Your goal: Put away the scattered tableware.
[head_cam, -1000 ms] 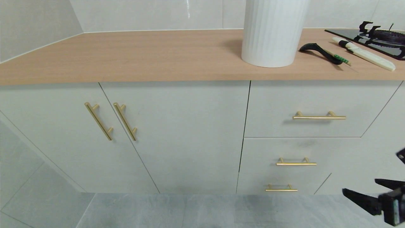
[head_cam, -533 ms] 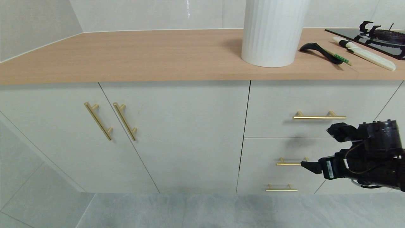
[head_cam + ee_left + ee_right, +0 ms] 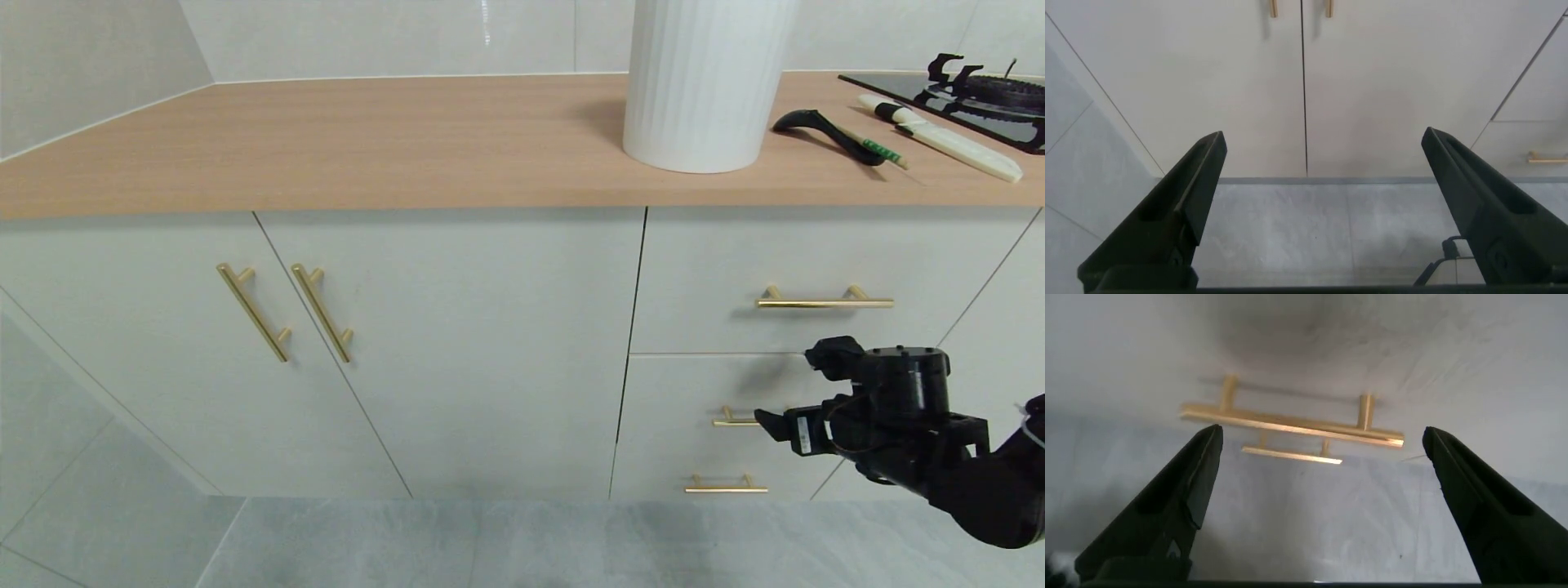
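- A wooden countertop runs across the top of the frame, over pale cabinets and a grey floor.
- Left: 2 slanted door handles. The left gripper faces these doors, fingers spread wide, holding nothing.
- Upper centre: 1 white ribbed container.
- Upper right, lying loose on the counter: 3 pieces of tableware, namely 1 black-handled utensil, 1 green-banded stick and 1 white knife.
- Right: 3 drawer handles, with the middle handle partly covered.
- Lower right: the right gripper, fingers wide and empty, is near that handle.
- Likely step: opening a drawer. Next, the fingers should straddle the bar, close on it and pull straight out.
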{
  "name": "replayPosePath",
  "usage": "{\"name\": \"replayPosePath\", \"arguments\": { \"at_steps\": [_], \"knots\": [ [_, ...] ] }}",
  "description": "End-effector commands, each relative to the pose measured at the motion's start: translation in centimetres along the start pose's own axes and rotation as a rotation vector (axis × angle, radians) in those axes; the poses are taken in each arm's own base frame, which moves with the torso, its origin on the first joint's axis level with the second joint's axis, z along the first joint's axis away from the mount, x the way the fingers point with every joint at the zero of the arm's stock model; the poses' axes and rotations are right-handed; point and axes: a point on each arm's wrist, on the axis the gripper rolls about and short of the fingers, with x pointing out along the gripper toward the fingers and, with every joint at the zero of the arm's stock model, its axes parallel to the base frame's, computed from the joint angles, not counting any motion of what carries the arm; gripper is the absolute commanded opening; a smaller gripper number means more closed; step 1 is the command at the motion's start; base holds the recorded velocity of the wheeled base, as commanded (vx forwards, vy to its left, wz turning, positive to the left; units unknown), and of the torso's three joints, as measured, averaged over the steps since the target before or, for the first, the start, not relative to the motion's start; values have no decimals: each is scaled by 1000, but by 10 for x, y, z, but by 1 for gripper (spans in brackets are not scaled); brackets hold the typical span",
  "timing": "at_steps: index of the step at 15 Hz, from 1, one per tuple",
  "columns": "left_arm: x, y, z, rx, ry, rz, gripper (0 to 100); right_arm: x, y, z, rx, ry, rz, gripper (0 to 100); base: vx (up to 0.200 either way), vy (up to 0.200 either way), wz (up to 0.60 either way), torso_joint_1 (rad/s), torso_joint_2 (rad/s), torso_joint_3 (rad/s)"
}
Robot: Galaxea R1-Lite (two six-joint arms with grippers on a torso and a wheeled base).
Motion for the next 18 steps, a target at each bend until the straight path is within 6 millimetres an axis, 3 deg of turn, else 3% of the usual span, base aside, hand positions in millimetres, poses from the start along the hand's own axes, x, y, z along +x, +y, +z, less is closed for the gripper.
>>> {"name": "replayPosePath", "arguments": {
  "at_steps": [1, 18],
  "knots": [
    [0, 0, 0, 0, 1, 0, 100, 23, 3, -21, 13, 25, -43, 100, 0, 0, 0, 0, 0, 0],
    [0, 0, 0, 0, 1, 0, 100, 51, 7, -30, 101, -51, -58, 100, 0, 0, 0, 0, 0, 0]
  ]
}}
